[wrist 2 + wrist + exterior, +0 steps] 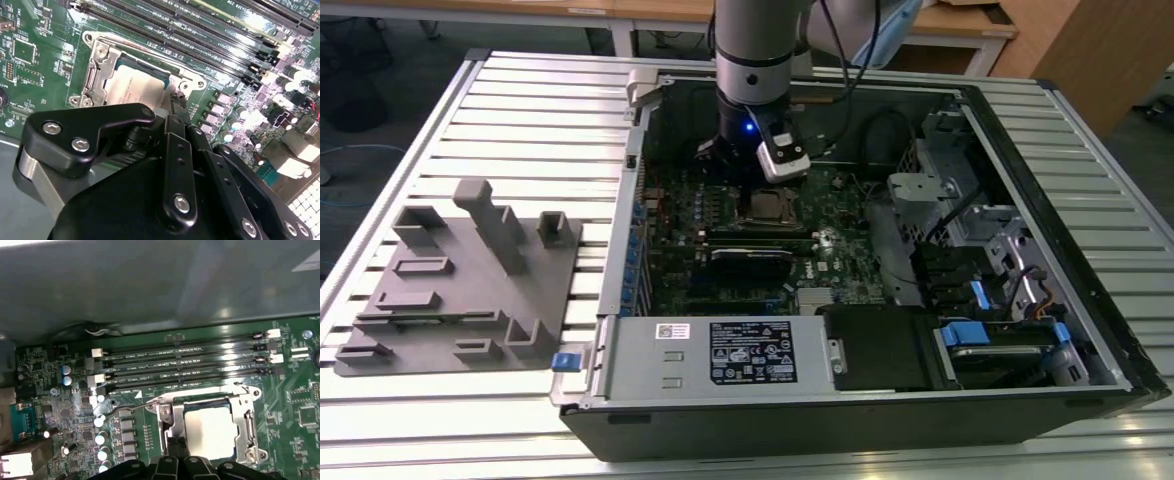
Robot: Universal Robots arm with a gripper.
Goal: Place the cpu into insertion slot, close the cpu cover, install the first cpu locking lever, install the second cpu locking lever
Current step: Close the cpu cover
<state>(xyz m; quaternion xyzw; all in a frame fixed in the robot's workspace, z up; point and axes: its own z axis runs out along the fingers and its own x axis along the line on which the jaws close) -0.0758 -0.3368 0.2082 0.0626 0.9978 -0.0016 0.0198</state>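
The cpu (210,432) lies flat in the insertion slot (172,422), its dull silvery top showing through the opening of the cpu cover (248,422), which lies down around it. The same cpu (132,87) and cover (95,77) show in the second wrist view. A thin wire lever (132,407) runs out from the socket's corner over the green board. My gripper (175,445) is shut, its tips close together at the socket's edge beside that corner, with nothing visibly held. From the exterior view the gripper (742,186) reaches down into the open computer case just beside the socket (771,207).
Long black memory slots (185,365) run alongside the socket. The case's metal wall (635,230), the power supply (720,352) and drive cages (987,250) hem in the motherboard. A grey fixture block (460,285) lies on the slatted table at the exterior view's left.
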